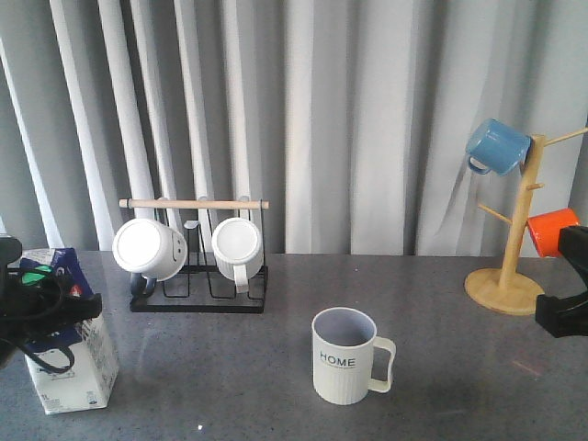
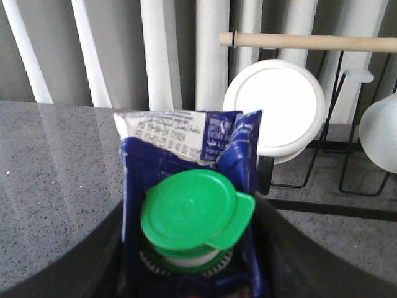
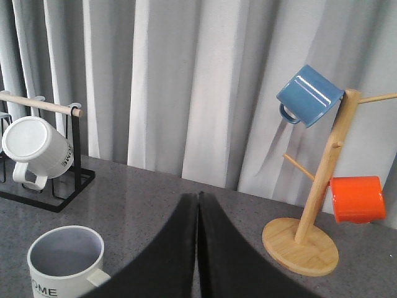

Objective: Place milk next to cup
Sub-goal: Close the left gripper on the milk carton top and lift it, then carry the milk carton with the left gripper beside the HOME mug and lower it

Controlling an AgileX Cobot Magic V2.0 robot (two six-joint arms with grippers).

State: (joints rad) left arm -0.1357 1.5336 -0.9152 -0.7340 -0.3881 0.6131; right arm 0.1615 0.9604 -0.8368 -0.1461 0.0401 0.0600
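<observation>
The milk (image 1: pixel 70 366), a blue and white carton with a green cap, stands on the grey table at the front left. My left gripper (image 1: pixel 44 296) is at its top. In the left wrist view the two dark fingers press both sides of the carton (image 2: pixel 186 139) below the green cap (image 2: pixel 189 214), so the gripper (image 2: pixel 189 254) is shut on it. The cup (image 1: pixel 344 358), a ribbed cream mug marked "HOME", stands at the front centre with its handle to the right; it also shows in the right wrist view (image 3: pixel 65 264). My right gripper (image 3: pixel 198 202) is shut and empty, at the right edge (image 1: pixel 562 312).
A black wire rack (image 1: pixel 197 299) with a wooden bar holds two white mugs (image 1: pixel 150 248) behind and right of the milk. A wooden mug tree (image 1: pixel 510 276) at the back right carries a blue mug (image 1: pixel 497 145) and an orange mug (image 1: pixel 554 230). Grey curtains hang behind.
</observation>
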